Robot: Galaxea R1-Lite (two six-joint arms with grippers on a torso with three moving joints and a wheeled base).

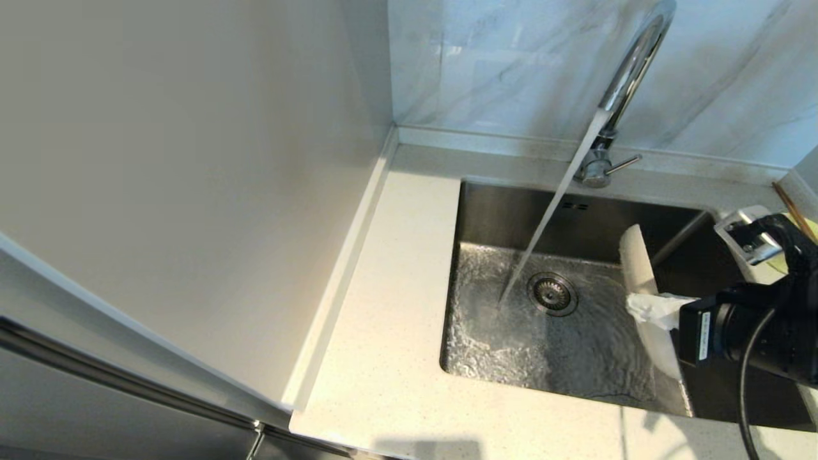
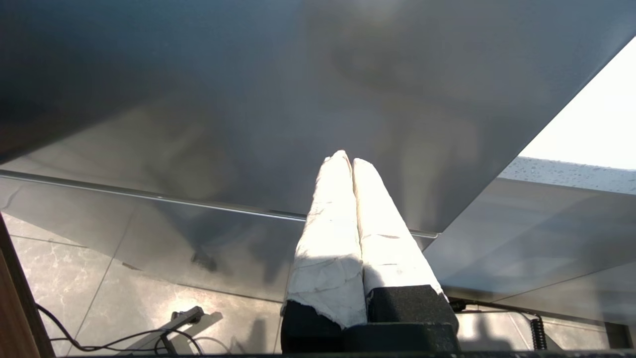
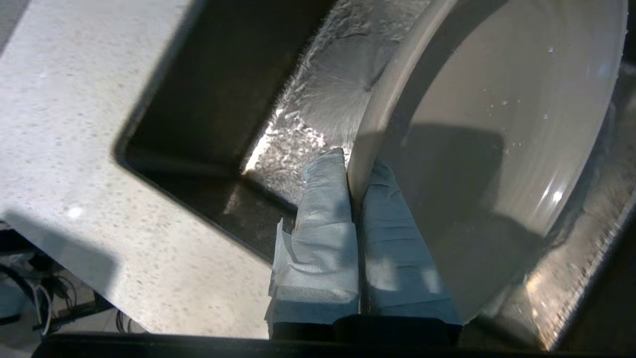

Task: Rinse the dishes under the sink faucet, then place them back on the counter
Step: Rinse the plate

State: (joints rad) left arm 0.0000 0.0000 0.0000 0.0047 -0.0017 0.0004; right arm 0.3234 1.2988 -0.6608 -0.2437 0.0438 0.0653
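Note:
Over the right part of the sink, my right gripper is shut on the rim of the white plate, which stands on edge. The right wrist view shows the taped fingers pinching the plate, which carries water drops. Water runs from the chrome faucet and lands just left of the drain strainer, left of the plate and apart from it. The brown chopsticks show at the far right behind the arm. The bowl is hidden. My left gripper is shut and empty, parked above counter level.
The speckled counter runs left of and in front of the sink. A white wall panel rises on the left, the marble backsplash behind. The faucet's lever points right. A steel panel faces the left gripper.

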